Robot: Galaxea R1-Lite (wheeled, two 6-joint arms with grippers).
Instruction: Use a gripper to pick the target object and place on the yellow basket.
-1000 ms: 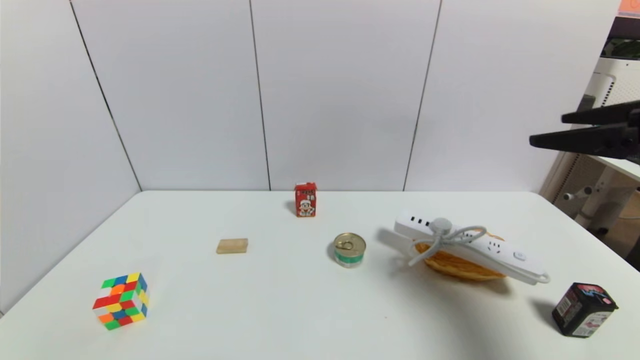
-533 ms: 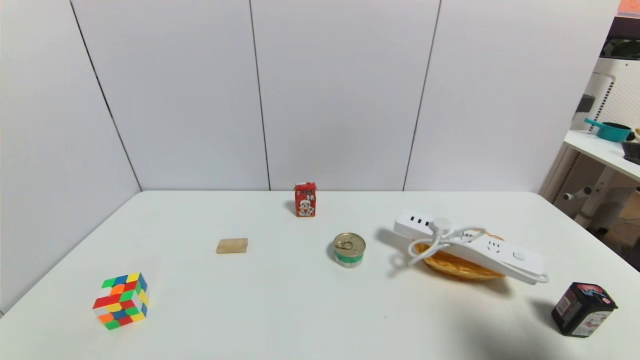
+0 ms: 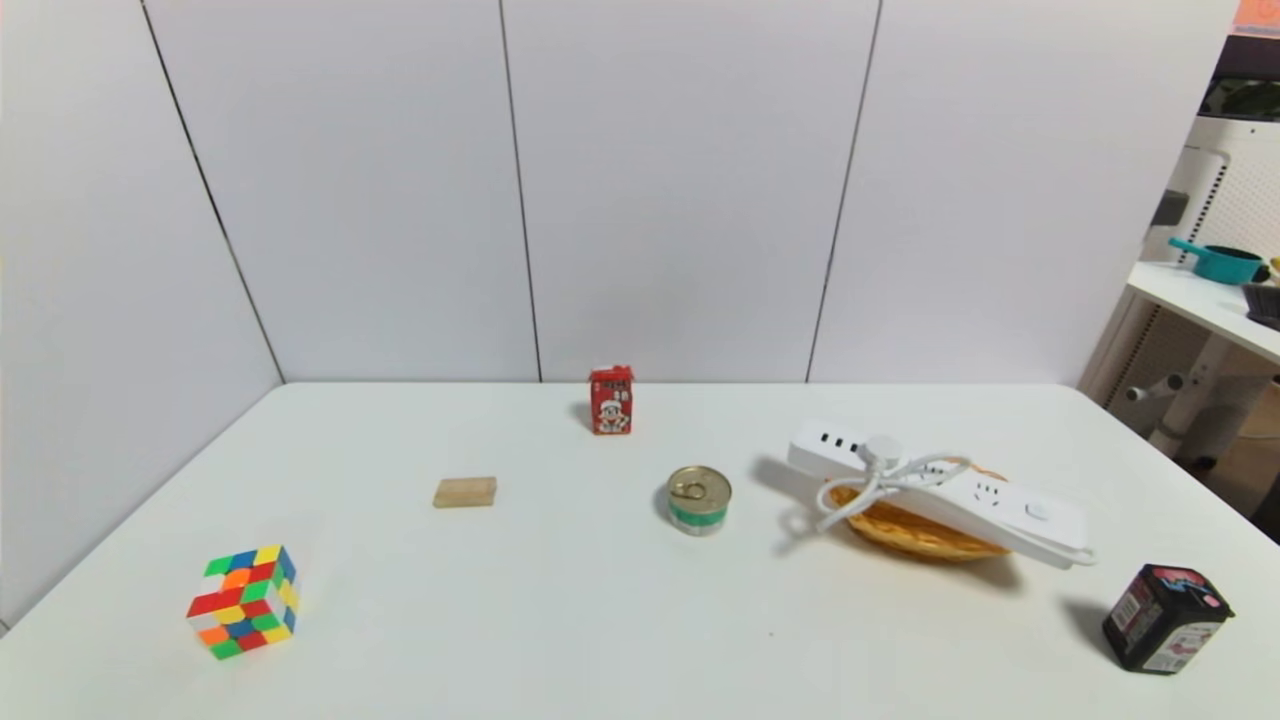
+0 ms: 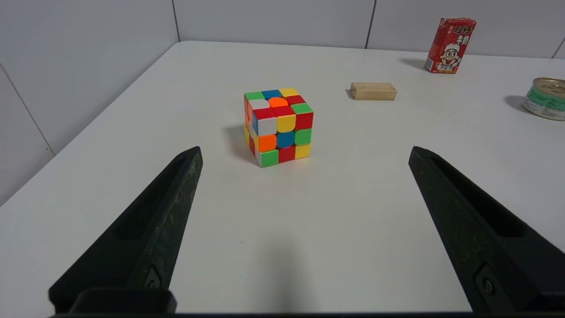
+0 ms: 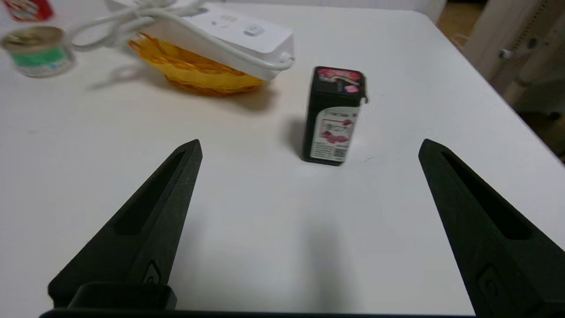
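1. The power strip (image 3: 940, 494) lies across the top of the yellow basket (image 3: 915, 535), tilted, with both ends overhanging the rim; its bundled cord (image 3: 868, 487) drapes over the side nearer the tin can (image 3: 699, 499).
2. The basket stands on the white table (image 3: 560, 620), right of centre, between the tin can and a black box (image 3: 1166, 618) near the table's right edge.
3. The right gripper (image 5: 309, 145) hangs above the table near the black box (image 5: 335, 115), fingers spread wide apart and holding nothing; the power strip (image 5: 229, 33) and basket (image 5: 198, 73) lie beyond it.
4. The left gripper (image 4: 304, 150) is over the table's left part, fingers likewise spread wide and empty, facing a colour cube (image 4: 278, 126).
5. Farther off stand a wooden block (image 3: 465, 491) and a red carton (image 3: 611, 399), the carton near the back wall.
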